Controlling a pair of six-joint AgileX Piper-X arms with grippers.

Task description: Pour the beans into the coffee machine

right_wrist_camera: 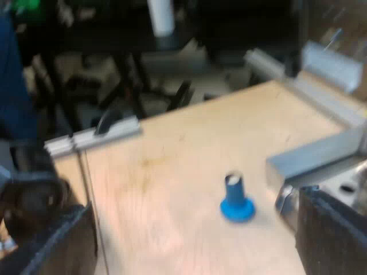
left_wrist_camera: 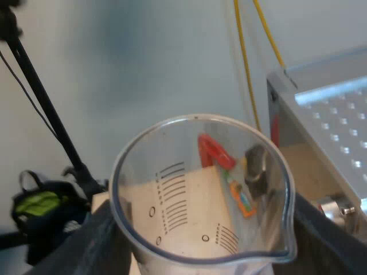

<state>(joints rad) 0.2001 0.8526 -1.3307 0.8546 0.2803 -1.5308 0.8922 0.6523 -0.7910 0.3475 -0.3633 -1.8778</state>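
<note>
The left gripper (left_wrist_camera: 200,252) presses its fingers (left_wrist_camera: 94,243) on the measuring glass (left_wrist_camera: 189,192) (one at each side); the right gripper (right_wrist_camera: 195,240) holds its fingers (right_wrist_camera: 335,235) wide apart

pale wooden tabletop (right_wrist_camera: 172,172), blue tamper (right_wrist_camera: 236,200) upright on it, metal rail (right_wrist_camera: 92,137) along its edge

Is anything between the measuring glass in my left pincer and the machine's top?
Nothing visible does. The clear plastic measuring glass, held in the left pincer, has only open space between it and the espresso machine's silver perforated top.
</note>
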